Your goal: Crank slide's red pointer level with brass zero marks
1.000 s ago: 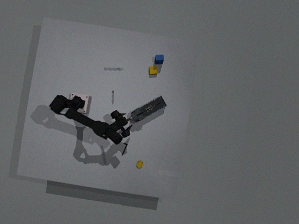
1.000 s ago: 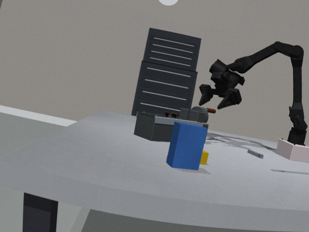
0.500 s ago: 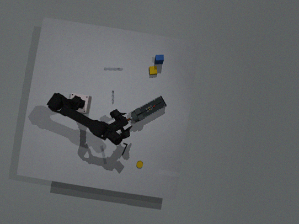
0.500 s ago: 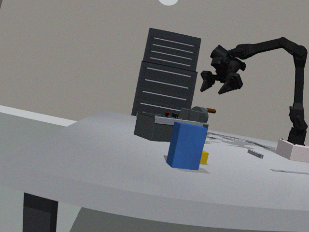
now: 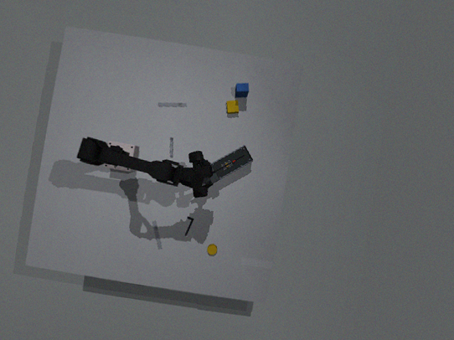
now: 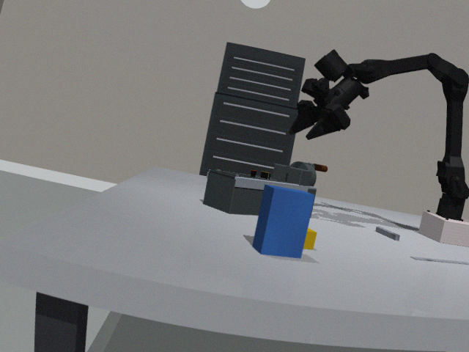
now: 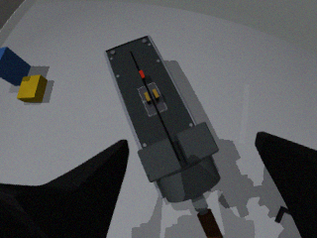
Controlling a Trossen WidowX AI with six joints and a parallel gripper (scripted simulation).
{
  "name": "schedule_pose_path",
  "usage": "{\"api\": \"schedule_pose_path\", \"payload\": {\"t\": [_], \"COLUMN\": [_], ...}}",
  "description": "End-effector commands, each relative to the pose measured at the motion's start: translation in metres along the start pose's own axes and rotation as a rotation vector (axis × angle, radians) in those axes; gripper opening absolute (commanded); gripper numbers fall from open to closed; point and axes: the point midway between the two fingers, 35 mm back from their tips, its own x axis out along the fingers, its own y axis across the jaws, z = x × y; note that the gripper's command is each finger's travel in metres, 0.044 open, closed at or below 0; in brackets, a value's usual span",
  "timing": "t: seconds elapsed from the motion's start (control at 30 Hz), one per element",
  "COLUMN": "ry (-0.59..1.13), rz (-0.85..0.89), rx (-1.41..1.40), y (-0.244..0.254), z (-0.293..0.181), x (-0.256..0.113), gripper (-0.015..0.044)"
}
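Observation:
The dark grey machine (image 5: 245, 156) (image 6: 246, 200) (image 7: 124, 81) stands on the table. Its red pointer (image 5: 233, 161) (image 6: 253, 173) (image 7: 142, 73) lies off the zero marks, on their far side from the crank. The two brass zero marks (image 6: 265, 174) (image 7: 156, 93) stand side by side, nearer the crank housing (image 7: 179, 151). The brown crank handle (image 6: 320, 167) (image 7: 210, 224) sticks out from the housing end, partly cut off in the wrist view. My gripper (image 6: 299, 135) (image 7: 193, 142) is open and empty, raised above the crank end and clear of the handle. Its fingertips are hidden in the top view.
A blue block (image 5: 241, 90) (image 6: 283, 223) (image 7: 12, 65) and a yellow block (image 5: 232, 106) (image 6: 310, 239) (image 7: 33, 89) stand beside the machine. A black hex key (image 5: 188, 226), a yellow disc (image 5: 212, 249) and thin grey bars (image 5: 172, 105) lie on the table (image 5: 102, 67).

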Motion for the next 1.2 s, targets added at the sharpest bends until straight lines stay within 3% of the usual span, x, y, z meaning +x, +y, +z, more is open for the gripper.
{"api": "schedule_pose_path", "payload": {"t": [0.0,0.17,0.43,1.17], "ry": [-0.047,-0.068,-0.068,-0.068], "rz": [-0.098,-0.126,-0.126,-0.126], "rx": [0.096,0.13,0.13,0.129], "y": [0.016,0.023,0.027,0.027], "z": [0.025,0.03,-0.003,0.0], "x": [0.009,0.015,0.057,0.054], "gripper": [0.044,0.044,0.044,0.044]}}
